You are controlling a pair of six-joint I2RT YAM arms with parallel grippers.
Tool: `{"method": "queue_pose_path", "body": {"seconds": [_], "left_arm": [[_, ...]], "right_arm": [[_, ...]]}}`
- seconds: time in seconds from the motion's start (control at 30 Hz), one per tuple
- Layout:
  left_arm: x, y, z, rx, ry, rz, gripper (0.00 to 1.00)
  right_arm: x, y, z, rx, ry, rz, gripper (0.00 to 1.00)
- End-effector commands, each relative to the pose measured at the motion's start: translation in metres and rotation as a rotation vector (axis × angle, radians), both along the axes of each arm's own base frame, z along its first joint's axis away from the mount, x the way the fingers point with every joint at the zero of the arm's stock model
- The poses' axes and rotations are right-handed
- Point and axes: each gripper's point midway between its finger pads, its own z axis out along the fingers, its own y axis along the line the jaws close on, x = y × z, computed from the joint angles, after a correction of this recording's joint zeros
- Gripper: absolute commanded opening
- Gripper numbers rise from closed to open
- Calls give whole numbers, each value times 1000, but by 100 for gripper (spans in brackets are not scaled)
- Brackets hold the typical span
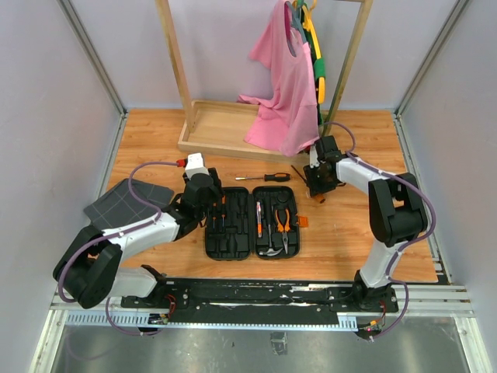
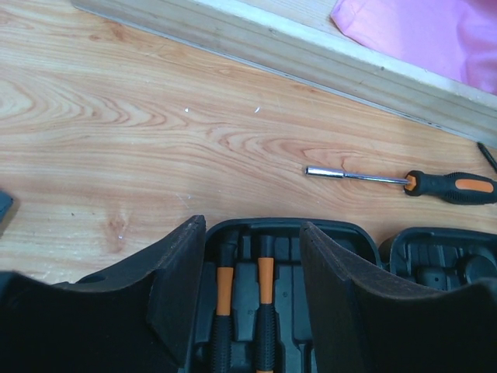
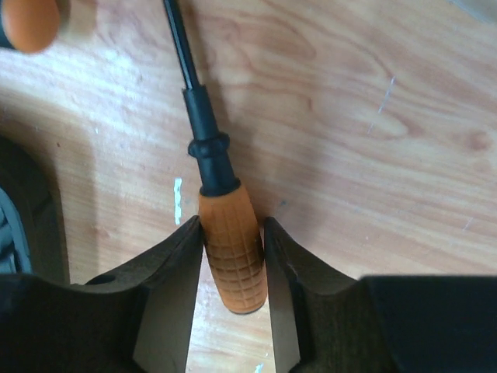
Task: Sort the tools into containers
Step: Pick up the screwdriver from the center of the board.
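Just right of the tool case [image 1: 227, 247], the right gripper [image 3: 233, 256] pinches the screwdriver [image 3: 210, 167] around the middle of its orange grip; the left gripper [image 2: 252, 256] hangs half-open, empty, over the case.

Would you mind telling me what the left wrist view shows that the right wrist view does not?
Only the left wrist view: two orange-handled screwdrivers slotted in the open tool case, a black-and-orange-handled screwdriver loose on the tabletop, the wooden rack base and pink cloth. Only the right wrist view: the right gripper closed on an orange-grip screwdriver. Both: the tool case and that wood-grain tabletop.
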Motion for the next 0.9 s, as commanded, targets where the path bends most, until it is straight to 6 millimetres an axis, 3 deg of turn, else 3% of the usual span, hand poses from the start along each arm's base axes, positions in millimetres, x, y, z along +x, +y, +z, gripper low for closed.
{"method": "queue_pose_path", "body": {"seconds": [0.0,0.27,0.5,0.7,0.87], "left_arm": [[8,2,12,6,-31,35,56],[9,0,10,4,-23,30,56],[9,-1,9,4,-18,26,56],[9,-1,8,7,-16,28,56],[9,-2,9,0,-14,23,56]], "right_arm": [[-18,-6,6,33,17,-48,35],[-37,-14,9,36,0,-124,16],[-50,-19,27,62,-79,-177,1],[-67,-20,39,114,-146,-202,1],[-74,-13,62,217,-260,-216,1]]}}
